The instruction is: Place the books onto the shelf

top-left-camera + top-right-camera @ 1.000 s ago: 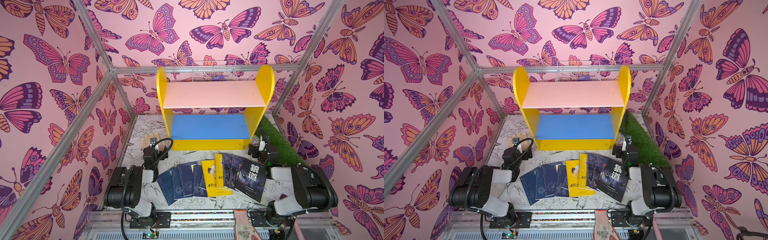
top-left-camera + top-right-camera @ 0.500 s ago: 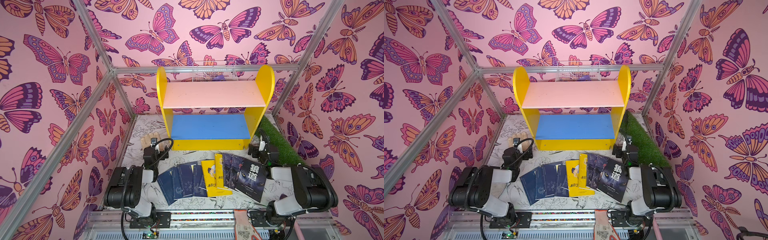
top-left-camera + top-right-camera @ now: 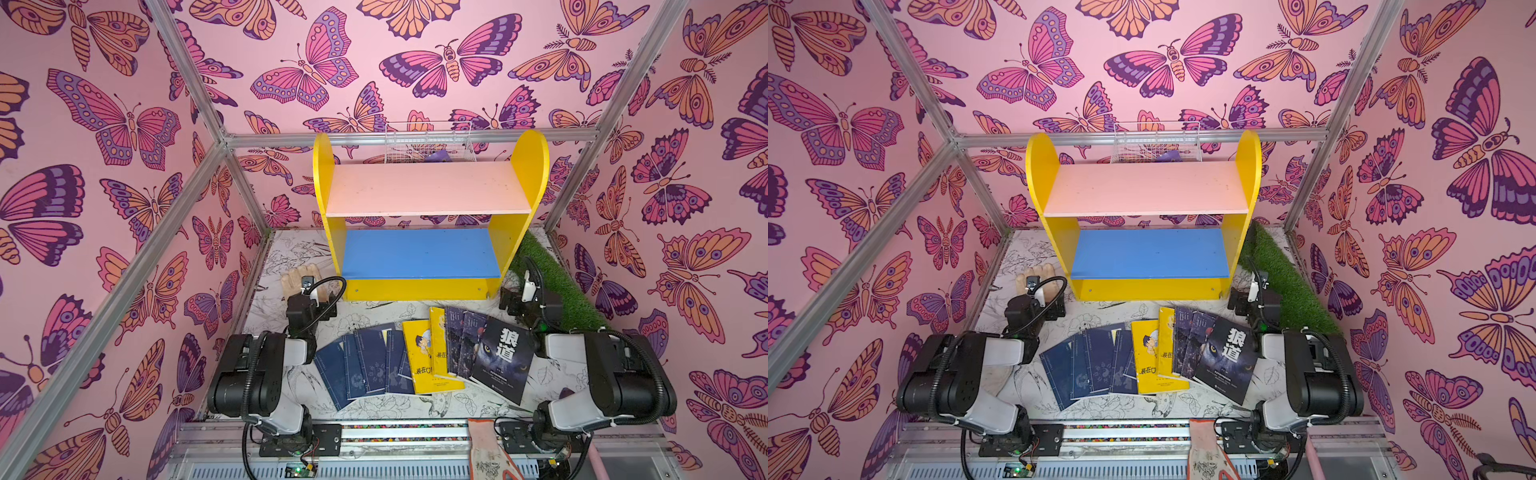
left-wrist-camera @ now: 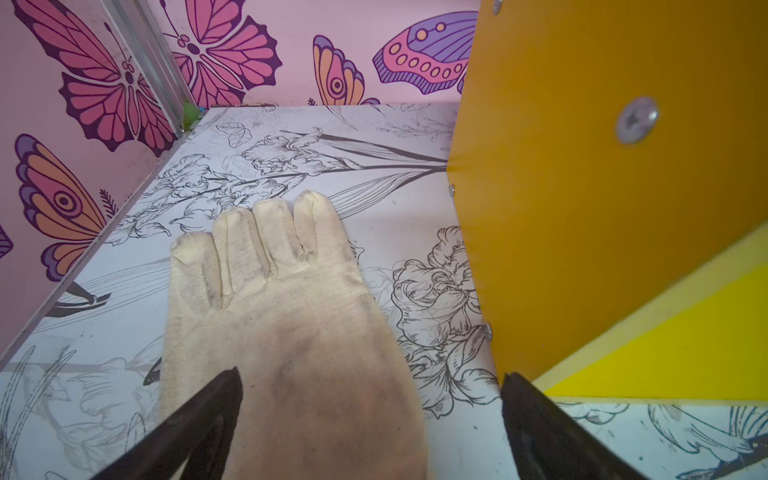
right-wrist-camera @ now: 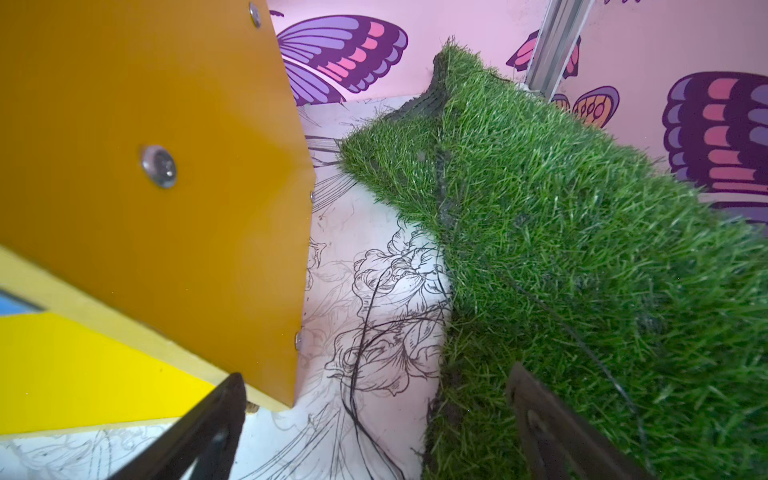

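Both the left end effector [image 4: 372,374] and right end effector [image 5: 376,370] gape empty beside the shelf [image 3: 419,289]; I'd grab the outermost of the books [image 3: 415,357] fanned before it.

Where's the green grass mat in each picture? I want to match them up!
Top view: the grass mat lies at the right, next to the shelf.
Top view: the grass mat is in the same spot, right of the shelf.
Left wrist view: not in it.
Right wrist view: the grass mat is big and close, beside the shelf.
Shared landmark: the yellow shelf shows in all four.
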`<state>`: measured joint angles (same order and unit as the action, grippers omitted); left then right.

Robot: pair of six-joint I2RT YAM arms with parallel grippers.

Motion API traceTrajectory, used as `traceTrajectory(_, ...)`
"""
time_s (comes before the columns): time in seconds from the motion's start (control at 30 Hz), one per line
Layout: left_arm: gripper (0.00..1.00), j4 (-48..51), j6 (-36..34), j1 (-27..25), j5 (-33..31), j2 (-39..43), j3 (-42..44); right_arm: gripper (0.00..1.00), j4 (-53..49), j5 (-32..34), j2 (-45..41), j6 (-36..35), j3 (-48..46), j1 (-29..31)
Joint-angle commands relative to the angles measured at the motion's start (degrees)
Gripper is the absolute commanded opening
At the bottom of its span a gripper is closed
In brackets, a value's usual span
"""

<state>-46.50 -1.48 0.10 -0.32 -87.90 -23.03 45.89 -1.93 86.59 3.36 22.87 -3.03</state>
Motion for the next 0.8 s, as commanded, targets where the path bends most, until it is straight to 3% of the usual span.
traceTrajectory(0.0,0.99,25.4,0.2,0.1,1.0,5.8,-12.8,0.99,-4.0,-4.5,-2.8,-1.3,2.6,0.8)
traceTrajectory(0.03,0.99,33.8,3.3,0.2,-0.8,6.8,-18.2,0.99,-12.7,-3.2,-5.7,-1.7,5.6,1.7)
traceTrajectory(0.1,0.99,36.0,5.5,-0.7,-6.1,8.1,-20.7,0.99,-27.2,4.5,-10.7,2.4,11.6,3.3)
traceTrajectory(0.2,0.99,38.1,17.9,-4.6,-20.4,11.5,-18.5,0.99,-31.8,13.5,-17.4,18.4,11.5,3.5)
traceTrajectory(0.23,0.99,39.5,21.7,-5.9,-20.9,13.3,-17.0,0.99,-35.6,13.6,-19.9,22.2,11.5,3.5)
traceTrajectory(0.33,0.99,42.1,32.7,-15.1,-26.8,20.0,-10.6,0.99,-49.6,15.2,-27.9,31.4,11.9,3.8)
traceTrajectory(0.47,0.99,47.0,37.0,-30.3,-29.0,22.4,-8.7,0.99,-67.8,22.6,-40.3,37.9,11.7,3.8)
traceTrajectory(0.53,0.99,46.9,35.6,-34.4,-21.6,20.5,-11.0,0.99,-77.3,22.1,-42.8,39.7,13.1,4.2)
traceTrajectory(0.6,0.99,47.0,32.7,-37.0,-10.3,16.8,-15.9,0.99,-85.4,21.7,-41.5,42.0,14.3,6.2)
traceTrajectory(0.67,0.99,48.1,28.6,-40.7,0.2,9.9,-23.4,0.99,-88.8,16.8,-39.8,44.1,12.4,6.1)
traceTrajectory(0.77,0.99,52.0,22.9,-46.4,8.7,0.8,-35.1,0.99,-87.5,8.4,-36.9,43.2,6.9,5.6)
